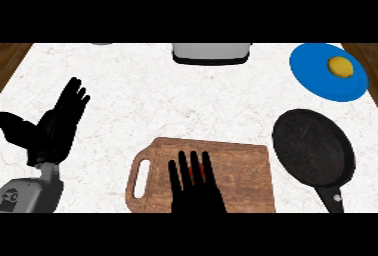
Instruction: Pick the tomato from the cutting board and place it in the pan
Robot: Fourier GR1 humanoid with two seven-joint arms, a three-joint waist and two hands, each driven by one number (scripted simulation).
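Observation:
A wooden cutting board [244,175] lies at the front middle of the counter. The red tomato [196,170] sits on it and shows only as slivers of red between my right hand's fingers. My right hand [194,192] is spread over the tomato with its fingers straight and pointing away from me. The black pan [313,147] rests to the right of the board, its handle toward the front edge. My left hand [57,127] stays open at the far left, fingers up, resting.
A blue plate [317,75] holding a small yellow item [340,66] sits at the back right. A grey appliance [211,52] stands at the back middle. Wooden edges border the white counter at both back corners.

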